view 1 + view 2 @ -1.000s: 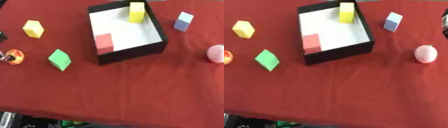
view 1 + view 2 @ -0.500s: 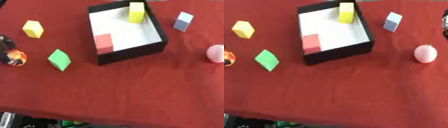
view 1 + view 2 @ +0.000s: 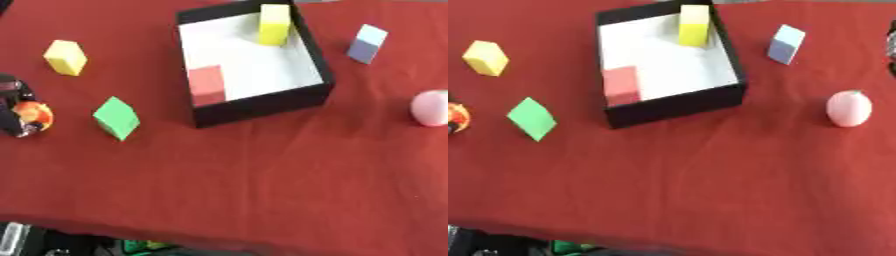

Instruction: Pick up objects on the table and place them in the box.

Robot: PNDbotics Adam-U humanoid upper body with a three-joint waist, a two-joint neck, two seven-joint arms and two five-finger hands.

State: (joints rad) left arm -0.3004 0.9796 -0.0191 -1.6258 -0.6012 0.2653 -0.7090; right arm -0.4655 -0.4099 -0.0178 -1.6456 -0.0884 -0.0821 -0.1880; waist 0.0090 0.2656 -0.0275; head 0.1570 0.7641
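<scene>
Starting nearest you: bare red table [image 3: 262, 200], its front edge running along the bottom of the view.

- Left robot hand [image 3: 12, 107] (only dark fingers show at the left edge): curled round an orange-and-red ball [image 3: 35, 116], just above the cloth.
- Green block [image 3: 116, 117]: tilted on a corner, just beside the ball on its right, apart from the box.
- Pink egg-shaped object [image 3: 849, 108]: on the table at your right, well apart from the box.
- Black box [image 3: 262, 104], white floor: middle of the table, set askew. Inside it, a red block [image 3: 208, 85] against the near-left wall and a yellow block [image 3: 274, 24] standing at the far wall.
- Second yellow block [image 3: 66, 57]: far left, on the table, outside the box.
- Pale blue block [image 3: 786, 44]: far right of the box, near it but apart.
- Right robot hand [image 3: 892, 45]: a dark sliver at the right edge; you cannot tell how its fingers stand.
</scene>
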